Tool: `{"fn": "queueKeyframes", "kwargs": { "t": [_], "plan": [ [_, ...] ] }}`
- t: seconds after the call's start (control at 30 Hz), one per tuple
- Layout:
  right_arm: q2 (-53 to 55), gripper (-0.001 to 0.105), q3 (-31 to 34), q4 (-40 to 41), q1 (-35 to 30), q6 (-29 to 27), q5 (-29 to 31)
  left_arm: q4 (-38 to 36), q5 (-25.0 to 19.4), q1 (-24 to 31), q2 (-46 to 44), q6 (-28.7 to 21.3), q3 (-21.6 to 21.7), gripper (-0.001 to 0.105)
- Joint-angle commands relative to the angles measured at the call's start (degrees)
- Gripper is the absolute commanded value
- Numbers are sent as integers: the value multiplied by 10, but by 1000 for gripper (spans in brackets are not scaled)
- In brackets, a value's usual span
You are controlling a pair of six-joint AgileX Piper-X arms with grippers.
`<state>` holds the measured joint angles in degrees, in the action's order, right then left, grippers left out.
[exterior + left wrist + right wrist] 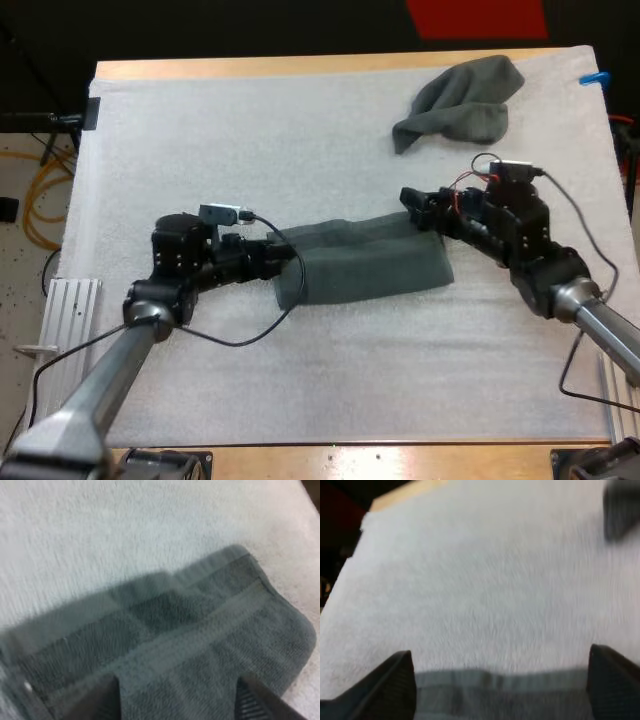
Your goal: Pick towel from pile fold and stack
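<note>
Towel (365, 262) lies flat mid-mat, doubled into a long band. Long axis runs L–R across the table, w/ the R end tilted a bit toward the far side. Pile (462, 100), one crumpled towel, sits at the far-R corner of the mat (250, 140), well apart from both arms.

L gripper (285, 262) is above the band's L short end. In its wrist view the fingers (107, 700) are spread, w/ towel between and under them. No pinch, as far as I can judge.

R gripper (412, 203) is above the opposite end, by the far-R corner. In its wrist view the fingers (395, 685) stand wide apart, w/ the towel hem lying across the gap and bare mat beyond. It grips nothing.

Key relation: each arm faces one short end, and the grippers point at each other along the long axis. Next fold is prob. end-over-end along that axis, one end carried toward the other. Neither arm is clearly nearer, both are above the cloth. R sits off the centreline toward the far edge, so it may need to square up on its corner before closing. Stacking not yet done.
</note>
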<state>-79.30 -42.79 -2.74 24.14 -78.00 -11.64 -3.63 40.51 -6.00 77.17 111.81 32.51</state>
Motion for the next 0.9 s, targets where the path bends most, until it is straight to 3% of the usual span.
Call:
{"fn": "queueKeyframes", "kwargs": {
  "t": [0.0, 0.2, 0.3, 0.43, 0.6, 0.67, 0.73, 0.87],
  "plan": [
    [22, 68, -4, 9, 0, -30, 13, -8, -21, 0, -29, -20, 5, 49],
    [103, 69, -4, 65, 0, -84, 61, -100, -78, 0, -164, -87, 9, 50],
    [142, 73, -4, 105, 0, -84, 67, -169, -104, 0, -236, -103, 26, 56],
    [197, 76, -4, 169, 0, -84, 67, -290, -192, 0, -331, -138, 77, 76],
    [261, 76, -4, 227, 0, -86, 67, -414, -247, 0, -398, -144, 167, 77],
    [291, 75, -4, 250, 0, -121, 67, -484, -271, 0, -422, -144, 213, 77],
    [316, 75, -4, 262, 0, -149, 67, -522, -288, 0, -434, -144, 240, 77],
    [362, 75, -4, 276, 0, -153, 67, -569, -288, 0, -446, -144, 267, 76]
  ]
}}
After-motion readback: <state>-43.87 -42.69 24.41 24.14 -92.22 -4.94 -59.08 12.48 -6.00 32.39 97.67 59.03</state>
